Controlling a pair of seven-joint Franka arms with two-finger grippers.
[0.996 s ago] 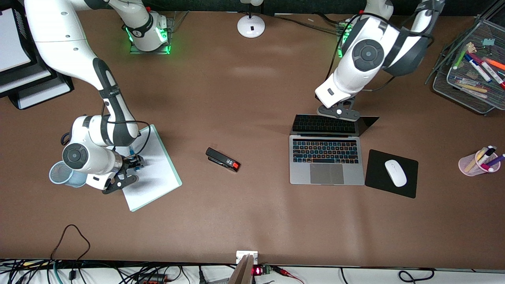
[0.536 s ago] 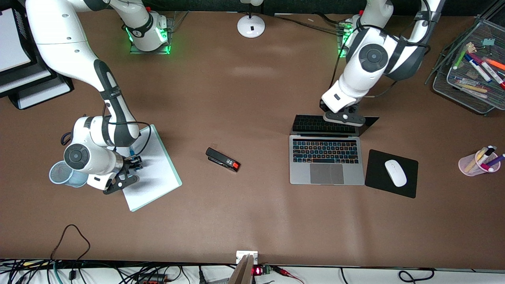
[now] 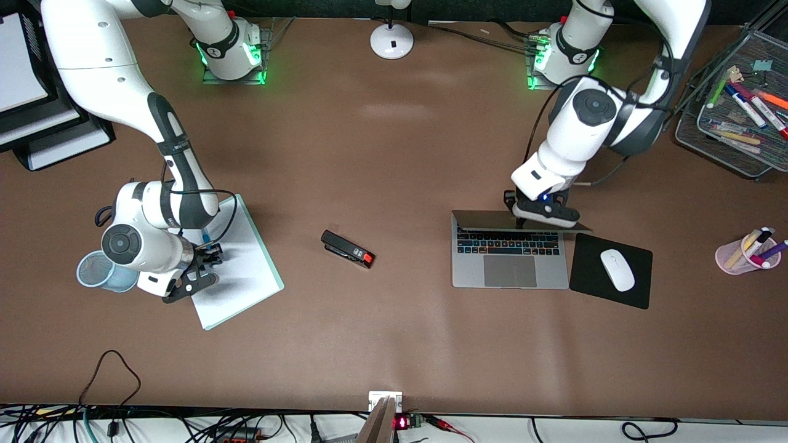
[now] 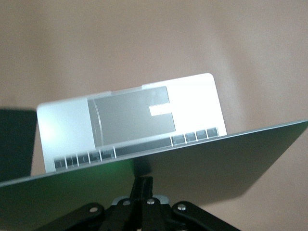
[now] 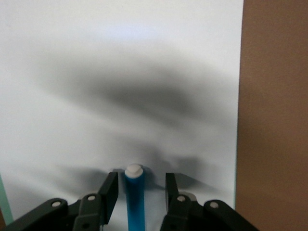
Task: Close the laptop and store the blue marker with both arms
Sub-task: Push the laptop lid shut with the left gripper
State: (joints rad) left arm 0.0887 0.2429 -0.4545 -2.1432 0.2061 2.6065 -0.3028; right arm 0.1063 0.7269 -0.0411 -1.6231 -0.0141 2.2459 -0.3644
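Reading the table as a clock face from the front camera, with twelve at the robots' bases, a blue mesh cup (image 3: 92,271) stands at about nine o'clock, just beside a white notepad (image 3: 246,271). The right gripper (image 3: 206,253) is low over that pad. Its fingers (image 5: 109,190) are partly spread, one on each side of the blue marker (image 5: 134,202), with a thin gap on each side, so they grip nothing. The marker is slim and bright blue with a rounded whitish end. It lies on the pad, and from the front only a short blue piece (image 3: 205,235) shows past the wrist. A black stapler (image 3: 348,248) with a red end lies near the middle of the table, well apart from both arms. At about four o'clock sits the laptop (image 3: 508,271), silver-grey with black keys and a grey trackpad. Its lid (image 4: 216,159) is tilted forward over the keyboard and hides the upper rows of keys. The left gripper (image 3: 545,209) is at the back of the lid near its top edge, its fingers pressed together and holding nothing. It seems to rest against the lid, though the contact itself is hard to make out. A black mouse pad (image 3: 591,283) with a white mouse (image 3: 617,269) lies just beside the laptop. A pink cup of pens (image 3: 745,255) stands at three o'clock, and a wire tray of markers (image 3: 726,147) at two.
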